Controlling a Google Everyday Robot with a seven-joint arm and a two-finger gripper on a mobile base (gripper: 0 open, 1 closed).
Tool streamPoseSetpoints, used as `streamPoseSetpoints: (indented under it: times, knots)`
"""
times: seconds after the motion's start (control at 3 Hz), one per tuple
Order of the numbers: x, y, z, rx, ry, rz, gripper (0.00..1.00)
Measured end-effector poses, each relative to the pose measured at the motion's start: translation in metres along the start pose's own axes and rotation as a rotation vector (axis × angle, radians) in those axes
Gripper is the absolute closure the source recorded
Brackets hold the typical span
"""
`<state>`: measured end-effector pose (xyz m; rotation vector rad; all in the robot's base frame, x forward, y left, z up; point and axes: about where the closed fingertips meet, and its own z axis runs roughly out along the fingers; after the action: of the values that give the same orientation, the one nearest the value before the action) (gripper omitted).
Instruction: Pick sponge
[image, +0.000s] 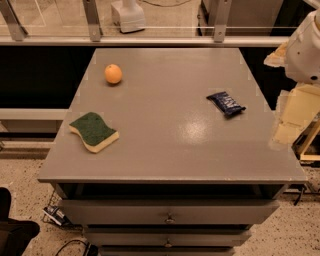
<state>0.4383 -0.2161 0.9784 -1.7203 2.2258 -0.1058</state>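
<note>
The sponge (93, 131) lies flat on the left front part of the grey table top (165, 100), dark green scouring side up over a pale yellow foam body, with wavy edges. My arm comes in at the right edge of the view, and the pale gripper (287, 127) hangs beside the table's right edge, far to the right of the sponge and holding nothing that I can see.
A small round orange fruit (113, 74) sits at the back left of the table. A dark blue snack wrapper (226, 103) lies right of centre. Drawers (170, 215) are below the front edge. A glass railing (150, 25) runs behind the table.
</note>
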Motion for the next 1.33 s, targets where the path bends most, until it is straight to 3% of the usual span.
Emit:
streamPoseSetpoints:
  times: [0.33, 0.67, 1.33]
  knots:
    - [0.000, 0.000, 0.000, 0.000, 0.000, 0.000, 0.00]
    - [-0.011, -0.006, 0.010, 0.027, -0.104, 0.025, 0.00]
    - [-0.067, -0.006, 0.059, 0.040, -0.494, 0.113, 0.00]
